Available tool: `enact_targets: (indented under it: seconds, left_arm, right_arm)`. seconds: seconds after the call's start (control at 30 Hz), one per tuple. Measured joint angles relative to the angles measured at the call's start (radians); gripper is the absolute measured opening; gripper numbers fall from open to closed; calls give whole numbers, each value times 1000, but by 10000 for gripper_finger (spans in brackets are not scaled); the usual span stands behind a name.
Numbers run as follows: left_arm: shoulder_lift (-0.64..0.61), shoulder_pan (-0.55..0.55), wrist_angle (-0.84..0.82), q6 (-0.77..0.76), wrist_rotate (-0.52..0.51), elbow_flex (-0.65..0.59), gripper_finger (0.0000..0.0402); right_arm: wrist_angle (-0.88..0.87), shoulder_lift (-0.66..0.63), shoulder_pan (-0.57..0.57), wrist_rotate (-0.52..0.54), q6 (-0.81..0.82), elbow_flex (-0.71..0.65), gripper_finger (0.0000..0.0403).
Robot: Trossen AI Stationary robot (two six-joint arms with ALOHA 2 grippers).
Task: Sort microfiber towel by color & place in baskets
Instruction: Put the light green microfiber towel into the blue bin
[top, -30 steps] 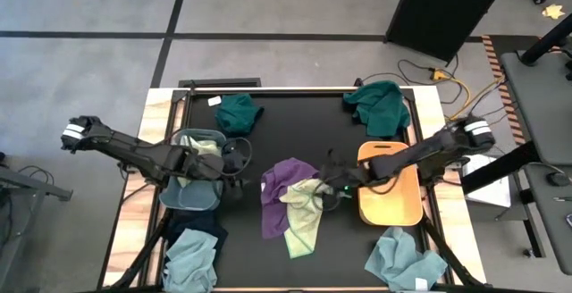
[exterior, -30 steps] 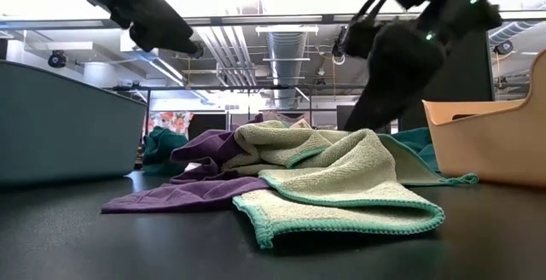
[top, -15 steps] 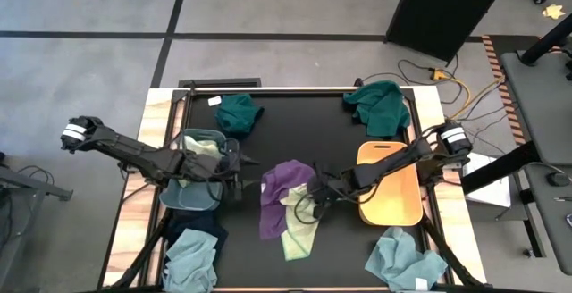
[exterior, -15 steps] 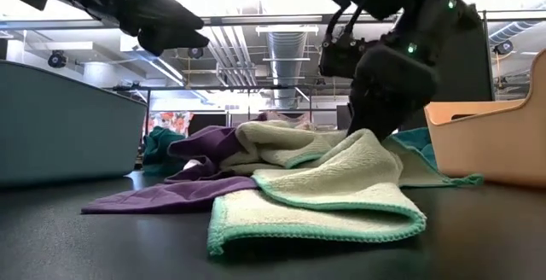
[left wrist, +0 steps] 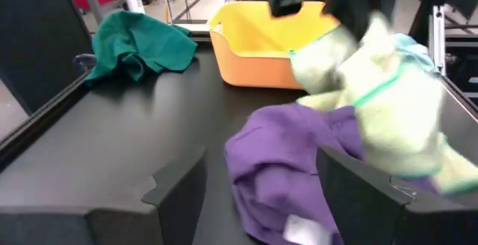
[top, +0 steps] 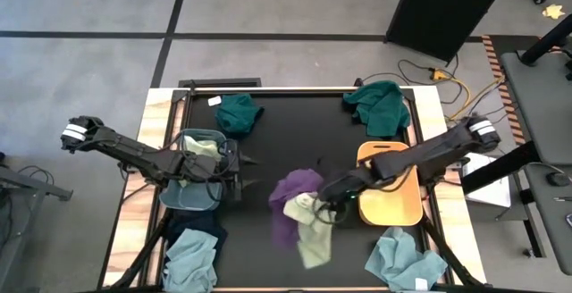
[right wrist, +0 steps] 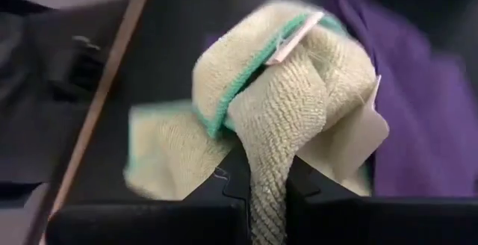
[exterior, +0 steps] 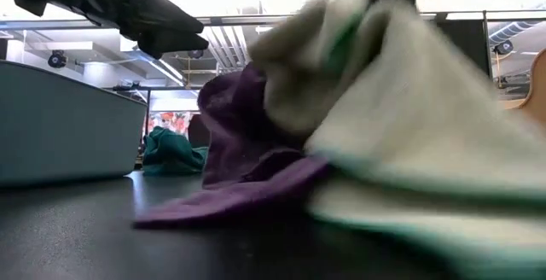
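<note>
My right gripper [top: 323,202] is shut on a pale yellow-green towel [top: 308,226] near the table's middle, just left of the orange-tan basket [top: 398,205]. A purple towel [top: 290,193] lies bunched against it and partly under it. My left gripper [top: 238,170] stands open at the right rim of the grey-blue basket [top: 183,195], which holds another pale yellow-green towel [top: 204,146]. In the left wrist view the open fingers [left wrist: 179,193] frame the purple towel [left wrist: 287,166] and the lifted towel [left wrist: 373,103]. My right gripper pinches a bunched fold of the pale yellow-green towel [right wrist: 267,166] between its two fingers, several layers thick. The fingers come from the table's right side, slanting down. The towel's upper part is raised, and the rest [top: 315,248] hangs and trails toward the table's near edge.
Dark teal towels lie at the far left [top: 239,112] and far right [top: 380,105]. Light blue-grey towels lie at the near left [top: 189,262] and near right [top: 404,259], and a navy one [top: 192,224] lies beside the grey-blue basket.
My right gripper has shut on the pale yellow-green towel and has risen with it. The towel, flat on the table before, is now bunched and lifted at its held part. The purple towel has been dragged along and gathered into a smaller heap.
</note>
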Motion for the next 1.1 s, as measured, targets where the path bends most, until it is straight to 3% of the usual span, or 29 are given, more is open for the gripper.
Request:
enact_targets:
  seconds: [0.13, 0.4, 0.73, 0.93, 1.1]
  left_arm:
    - [0, 0, -1, 6, -10, 2, 235]
    - [0, 0, -2, 6, -11, 2, 235]
    - [1, 0, -4, -5, -11, 0, 235]
    - [1, 0, -4, -29, -11, -1, 235]
    - [1, 0, -7, -37, -30, -1, 235]
  right_arm:
    - [45, -83, -24, 19, -51, -2, 18]
    - [90, -143, -69, 414, -27, -4, 18]
    - [242, -161, -187, 648, -252, 75, 18]
    - [286, -58, -296, 649, -240, 54, 18]
    - [345, 104, -346, 507, -163, 21, 18]
